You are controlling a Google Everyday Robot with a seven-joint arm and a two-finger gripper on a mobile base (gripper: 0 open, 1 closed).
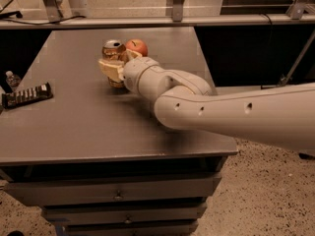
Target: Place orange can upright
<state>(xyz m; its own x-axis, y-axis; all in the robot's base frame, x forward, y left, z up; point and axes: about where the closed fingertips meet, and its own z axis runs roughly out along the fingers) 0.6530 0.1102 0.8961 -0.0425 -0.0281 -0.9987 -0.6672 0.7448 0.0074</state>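
The orange can (114, 49) stands upright, silver top facing up, near the back middle of the grey table (88, 127). Its base is at or just above the table top. My gripper (117, 67) is at the can, with its cream fingers (108, 69) closed around the can's lower body, and the white arm reaches in from the right. A round red-orange apple (137, 46) sits right behind the gripper, close to the can's right side.
A dark wrapped snack bar (26, 95) lies at the table's left edge. A small plastic bottle (12, 78) is beyond that edge. Metal frame posts (51, 1) stand behind the table. Drawers (118, 195) are under the front edge.
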